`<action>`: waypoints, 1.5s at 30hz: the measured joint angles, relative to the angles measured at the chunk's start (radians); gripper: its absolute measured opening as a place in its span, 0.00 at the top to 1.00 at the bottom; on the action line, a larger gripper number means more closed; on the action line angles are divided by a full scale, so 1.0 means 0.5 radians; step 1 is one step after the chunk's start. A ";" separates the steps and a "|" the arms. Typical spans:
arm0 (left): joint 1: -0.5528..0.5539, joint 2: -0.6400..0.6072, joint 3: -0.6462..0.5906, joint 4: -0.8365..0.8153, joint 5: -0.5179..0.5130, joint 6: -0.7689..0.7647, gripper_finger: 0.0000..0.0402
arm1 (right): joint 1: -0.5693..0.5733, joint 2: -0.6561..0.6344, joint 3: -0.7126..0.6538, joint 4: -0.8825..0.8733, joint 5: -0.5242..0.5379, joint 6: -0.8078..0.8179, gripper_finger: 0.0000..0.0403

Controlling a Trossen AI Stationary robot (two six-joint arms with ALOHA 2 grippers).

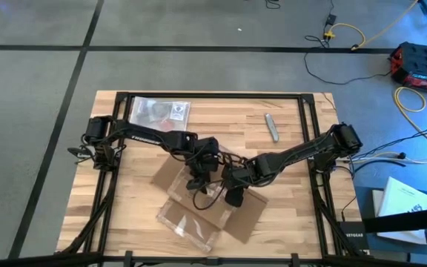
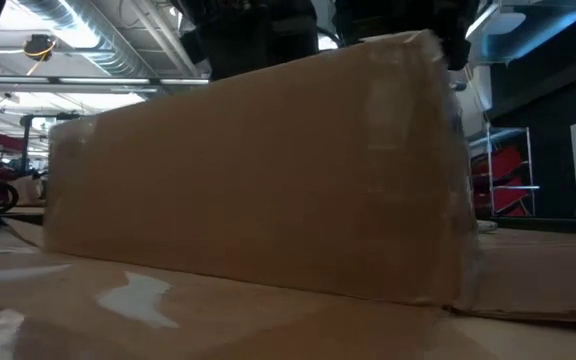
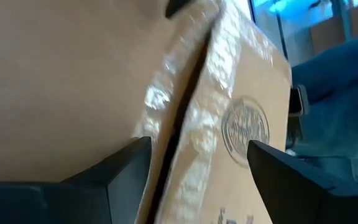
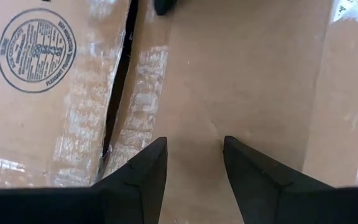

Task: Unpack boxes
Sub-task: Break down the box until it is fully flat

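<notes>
Cardboard box (image 1: 206,204) sits a little toward 6 o'clock of the surface (image 1: 288,222) centre in the high view, turned at an angle, flaps splayed out flat. One flap reaches toward 9 o'clock, another toward 4 o'clock, and a tape-shiny flap lies nearest the 6 o'clock edge. Bare wood is open on the 3 and 8 o'clock sides; the box does not overhang any edge.

Left end effector (image 1: 196,182) is over the box's 11 o'clock part, arm coming in from 9 o'clock. In its wrist view the fingers (image 3: 126,165) stand apart, released, with nothing between them; the taped seam (image 3: 185,118) and a round printed stamp (image 3: 246,129) fill the frame beyond.

Right end effector (image 1: 235,194) is over the box's 3 o'clock part, arm reaching in from 3 o'clock. Its fingers (image 4: 145,171) are parted above plain cardboard and grip nothing. The two end effectors are near each other, not touching.

Clear plastic bag (image 1: 158,113) lies flat near the 11 o'clock corner, well apart from the box. A small grey tool (image 1: 271,126) lies near 1 o'clock.

Low view: the box wall (image 2: 258,170) blocks nearly everything, with a flap flat in front.
</notes>
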 joint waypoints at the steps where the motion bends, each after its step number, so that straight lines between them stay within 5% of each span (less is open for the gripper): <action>1: -0.008 0.002 -0.001 -0.016 0.003 -0.001 0.37 | 0.001 0.000 0.000 0.002 0.000 -0.004 0.63; 17: -0.133 0.032 -0.014 -0.025 -0.111 -0.069 0.36 | 0.001 0.001 0.000 0.021 0.024 0.000 0.63; 24: -0.136 0.034 0.002 -0.061 0.034 -0.163 0.36 | 0.000 0.001 0.000 0.036 0.028 -0.006 0.63; 45: -0.226 -0.011 0.086 -0.157 0.027 -0.230 0.41 | 0.001 0.002 0.002 0.052 0.088 -0.009 0.63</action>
